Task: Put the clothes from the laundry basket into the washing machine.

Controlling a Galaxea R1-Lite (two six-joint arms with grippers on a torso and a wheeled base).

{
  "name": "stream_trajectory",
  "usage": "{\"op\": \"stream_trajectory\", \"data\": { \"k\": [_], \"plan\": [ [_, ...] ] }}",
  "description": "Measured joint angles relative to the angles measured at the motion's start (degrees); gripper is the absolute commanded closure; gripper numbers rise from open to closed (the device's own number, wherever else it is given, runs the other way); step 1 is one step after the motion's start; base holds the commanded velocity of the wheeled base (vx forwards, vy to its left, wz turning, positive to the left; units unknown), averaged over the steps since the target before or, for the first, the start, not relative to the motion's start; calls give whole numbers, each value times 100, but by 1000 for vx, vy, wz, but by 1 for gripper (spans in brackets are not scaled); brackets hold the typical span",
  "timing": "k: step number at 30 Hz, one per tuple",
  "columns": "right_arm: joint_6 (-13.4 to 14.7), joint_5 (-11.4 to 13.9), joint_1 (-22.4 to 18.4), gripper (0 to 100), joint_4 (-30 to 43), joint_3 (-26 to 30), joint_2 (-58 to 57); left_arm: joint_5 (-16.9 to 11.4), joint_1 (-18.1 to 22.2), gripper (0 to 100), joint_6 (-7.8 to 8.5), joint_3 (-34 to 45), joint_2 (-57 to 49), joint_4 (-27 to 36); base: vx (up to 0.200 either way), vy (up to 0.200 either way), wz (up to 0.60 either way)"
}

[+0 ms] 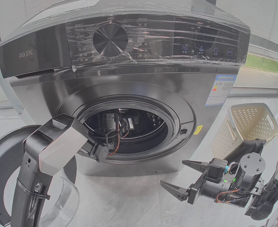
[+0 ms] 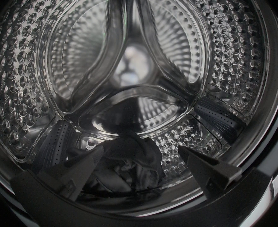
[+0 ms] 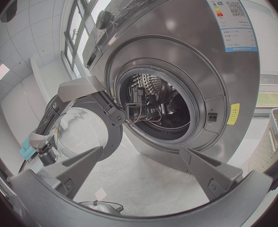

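The washing machine (image 1: 139, 79) stands with its round opening (image 1: 129, 130) uncovered. My left arm (image 1: 109, 126) reaches through it into the drum. In the left wrist view, my left gripper (image 2: 139, 148) is open just above a dark garment (image 2: 129, 164) lying at the bottom of the steel drum (image 2: 233, 48), with nothing between its fingers. A beige laundry basket (image 1: 252, 120) stands upright on the floor at the machine's right, and a dark piece of clothing (image 1: 247, 148) hangs from its rim. My right gripper (image 1: 172, 172) hovers open and empty in front of the machine, left of the basket.
The machine's door (image 1: 2, 161) is swung wide to the left, its glass bowl (image 1: 60, 199) under my left arm. Pale floor tiles (image 1: 129, 199) lie in front of the machine. The right wrist view shows the basket's edge (image 3: 277, 133) beside the machine (image 3: 183, 32).
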Motion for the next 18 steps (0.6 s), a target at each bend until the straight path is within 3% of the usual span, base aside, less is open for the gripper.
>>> {"op": "stream_trajectory", "data": {
  "k": [7, 18],
  "plan": [
    [0, -4, -11, 0, -2, 9, -6, 0, -352, 0, -1, 894, -449, -6, 0, 0, 0],
    [-11, -4, -59, 0, 1, 85, -44, 2, -1135, 0, -48, 3495, -1559, -714, 0, 0, 0]
  ]
}}
